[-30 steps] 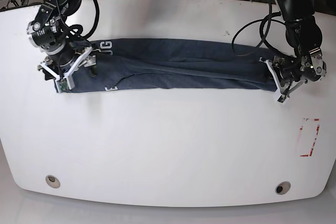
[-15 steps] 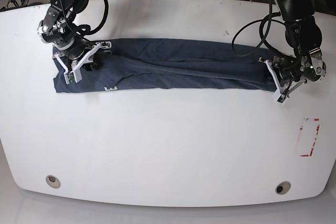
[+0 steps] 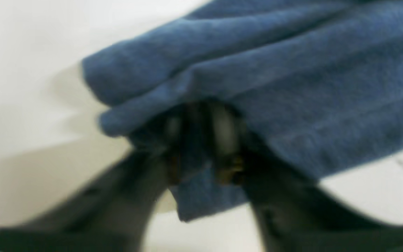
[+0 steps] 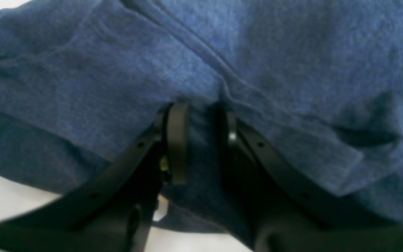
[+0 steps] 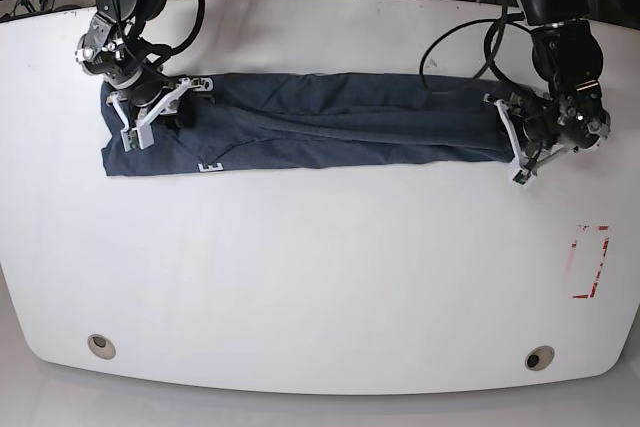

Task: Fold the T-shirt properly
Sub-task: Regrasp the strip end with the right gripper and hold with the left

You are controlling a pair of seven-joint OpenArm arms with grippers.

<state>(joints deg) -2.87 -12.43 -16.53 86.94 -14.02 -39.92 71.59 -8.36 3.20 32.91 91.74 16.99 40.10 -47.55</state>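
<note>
**Both ends pinched, shirt folded into a long strip**

Shifted since the earlier frame: right gripper (image 5: pixel 140 119), at the left of the base view, gone down and inward onto the cloth; left gripper (image 5: pixel 528 139), at the right of that view, nudged up a touch, with the shirt's right end pulled along.

Where things stand: T-shirt (image 5: pixel 320 122) lying flat across the upper half of the counter (image 5: pixel 320 277), already folded lengthwise into a narrow band running left to right. Looks like roughly the halfway mark. Still left, by the look of it: bringing the ends together crosswise into a compact packet.

Jaws: right pair nearly closed, with a ridge of fabric pinched between them in the right wrist view. Left pair blurry in the left wrist view, but seemingly clamped on the bunched end of the cloth too.

Count: one T-shirt, two grippers, one counter. Also one red-marked rectangle (image 5: pixel 588 262) at the right edge, well apart from the shirt.
</note>
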